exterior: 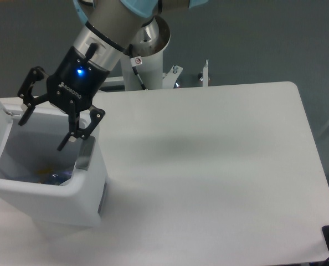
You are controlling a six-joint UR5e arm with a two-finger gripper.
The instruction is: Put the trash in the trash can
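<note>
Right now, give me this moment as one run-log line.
gripper: open, empty, above trash can | lid: up | bottle: inside bin | table: no trash visible

I could make out only a blur of blue and yellow deep inside the trash can (54, 191); what it was, I couldn't tell. The can's left side ran off the frame, as did the arm (126, 22) at the top edge.

Trash can (84, 202): smooth white plastic, slight sheen. Table (209, 166): matt white, smooth. Gripper (42, 130): matt black fingers; brushed silver metal seen on wrist above.
</note>
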